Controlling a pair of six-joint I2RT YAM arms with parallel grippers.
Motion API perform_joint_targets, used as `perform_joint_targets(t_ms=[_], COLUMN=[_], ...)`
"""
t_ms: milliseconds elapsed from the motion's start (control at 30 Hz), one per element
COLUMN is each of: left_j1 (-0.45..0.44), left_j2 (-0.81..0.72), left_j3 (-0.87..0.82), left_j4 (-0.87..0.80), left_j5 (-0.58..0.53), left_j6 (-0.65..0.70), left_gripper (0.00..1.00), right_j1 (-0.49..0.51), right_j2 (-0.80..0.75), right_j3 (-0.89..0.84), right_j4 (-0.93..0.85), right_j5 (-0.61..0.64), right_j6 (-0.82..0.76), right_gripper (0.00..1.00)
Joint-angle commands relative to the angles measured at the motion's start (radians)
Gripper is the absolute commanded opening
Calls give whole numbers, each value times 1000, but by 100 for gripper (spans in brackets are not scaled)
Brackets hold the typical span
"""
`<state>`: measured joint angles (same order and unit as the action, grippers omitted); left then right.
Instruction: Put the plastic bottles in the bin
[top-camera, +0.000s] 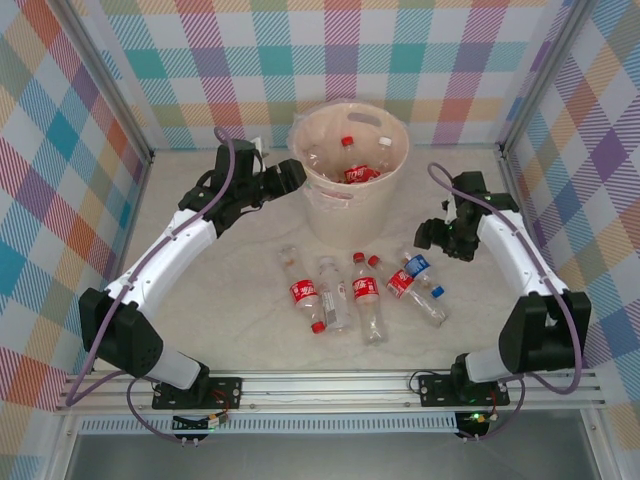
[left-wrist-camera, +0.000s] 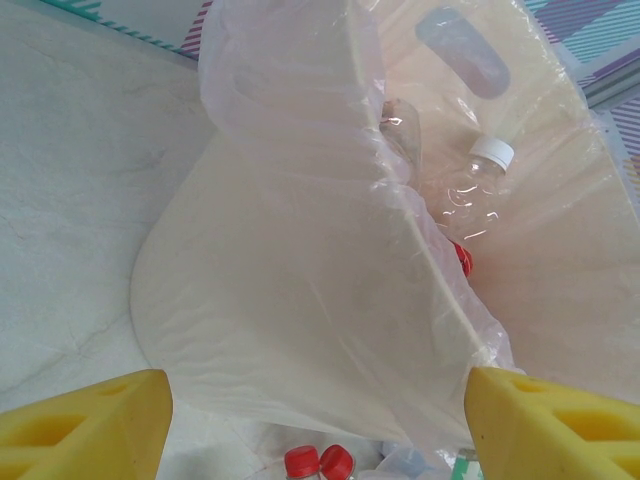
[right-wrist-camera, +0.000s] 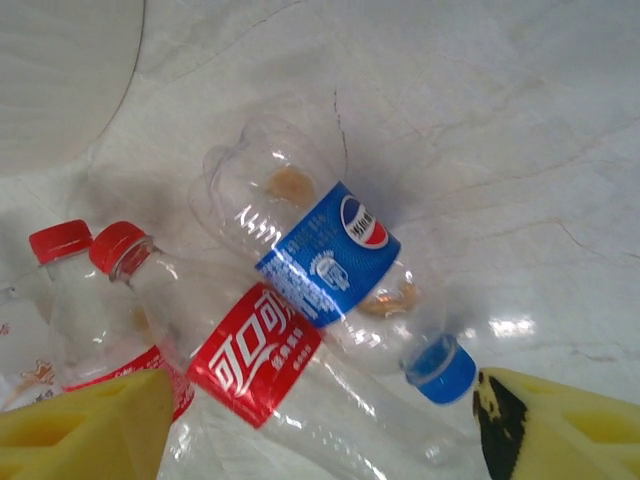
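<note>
Foam right pincer (right-wrist-camera: 320, 410), glossy clear bottles (right-wrist-camera: 322, 262)

I see the bin (top-camera: 340, 222) holding some bottles (top-camera: 360, 172); at its six o'clock, loose bottles (top-camera: 365, 297) lie side by side on the table (top-camera: 230, 305).
</note>
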<state>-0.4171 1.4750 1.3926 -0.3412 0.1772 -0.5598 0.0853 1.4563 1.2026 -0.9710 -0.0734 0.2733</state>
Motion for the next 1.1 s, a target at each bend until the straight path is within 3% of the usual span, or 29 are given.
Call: perform_joint_targets(t_ms=[0, 433, 1067], left_j1=[3, 3, 3], left_j2=[-39, -23, -2], left_j3=[-22, -30, -31], left_j4=[-11, -4, 2], left_j5=[-4, 5, 17], left_j6=[6, -7, -6], left_gripper=[76, 76, 76], right_j1=[1, 2, -24], right_j2=[48, 145, 252], right_j3=[-34, -96, -86], right_j4=[68, 139, 152], right_j5=[-52, -63, 22], right_j6=[7, 32, 36], right_gripper=[82, 94, 93])
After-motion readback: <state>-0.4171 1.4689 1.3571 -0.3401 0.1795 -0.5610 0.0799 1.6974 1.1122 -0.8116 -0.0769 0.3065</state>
